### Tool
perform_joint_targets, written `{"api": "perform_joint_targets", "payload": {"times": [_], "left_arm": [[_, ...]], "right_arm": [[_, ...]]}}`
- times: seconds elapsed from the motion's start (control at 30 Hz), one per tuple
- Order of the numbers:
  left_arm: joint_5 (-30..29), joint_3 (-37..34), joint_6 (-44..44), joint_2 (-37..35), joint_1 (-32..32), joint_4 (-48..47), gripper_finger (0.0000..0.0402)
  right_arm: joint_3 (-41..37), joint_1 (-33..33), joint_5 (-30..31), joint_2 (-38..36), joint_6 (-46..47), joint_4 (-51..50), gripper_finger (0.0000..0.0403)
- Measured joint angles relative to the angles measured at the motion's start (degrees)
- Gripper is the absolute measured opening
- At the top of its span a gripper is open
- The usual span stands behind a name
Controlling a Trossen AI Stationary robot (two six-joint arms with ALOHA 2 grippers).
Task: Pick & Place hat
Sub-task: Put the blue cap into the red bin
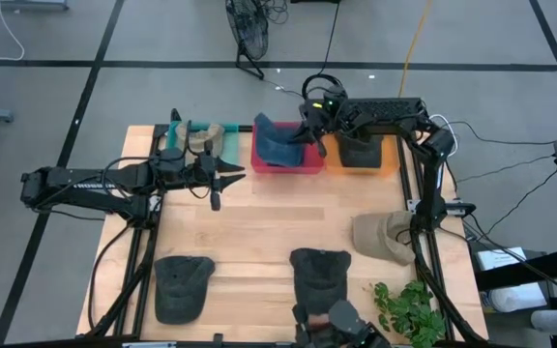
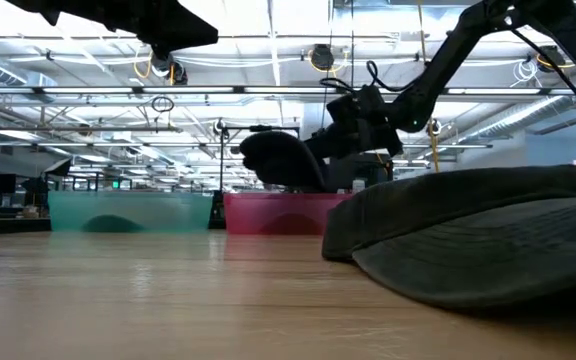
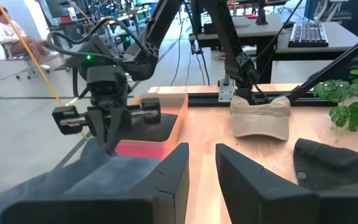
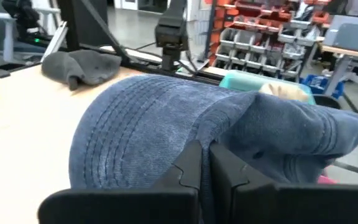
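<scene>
A blue denim hat [image 1: 277, 145] sits over the pink bin [image 1: 288, 166] at the table's far edge, its top above the bin's rim [image 2: 268, 215] in the low view. My right gripper [image 1: 304, 135] is shut on it, reaching in from the right. My left gripper [image 1: 240, 173] hovers open left of the bin with nothing between its fingers [image 3: 173, 171]. A beige hat [image 1: 385, 238], a grey hat [image 1: 184, 286] and a dark hat [image 1: 319, 275] lie flat on the wooden table. My right gripper pinches the blue hat's cloth between its two fingers [image 4: 191, 163], where the stitched brim [image 4: 123, 134] meets the crown [image 4: 284, 134]. The fingers come roughly level from the table's far right. The hat bulges up in front of them, and its lower part is above the pink bin's rim.
A teal bin [image 1: 201, 141] holding a pale hat stands left of the pink bin, and an orange bin [image 1: 361, 157] with a dark hat stands right of it. A green plant [image 1: 409, 309] sits at the near right corner. Bare wood lies mid-table.
</scene>
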Motion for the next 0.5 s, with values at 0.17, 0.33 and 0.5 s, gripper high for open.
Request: {"api": "perform_joint_targets", "payload": {"times": [0.17,0.33,0.5], "left_arm": [[0.00,0.00,1.17,0.00,0.00,0.02,0.0090],[0.00,0.00,1.27,0.00,0.07,0.01,0.0090],[0.00,0.00,1.01,0.00,0.07,0.01,0.0090]], "right_arm": [[0.00,-0.02,-0.25,-0.02,-1.00,-2.99,0.0000],[0.00,-0.18,5.99,-0.02,-9.44,-10.01,0.0000],[0.00,-0.03,11.61,-0.02,-12.41,-14.20,0.0005]]}}
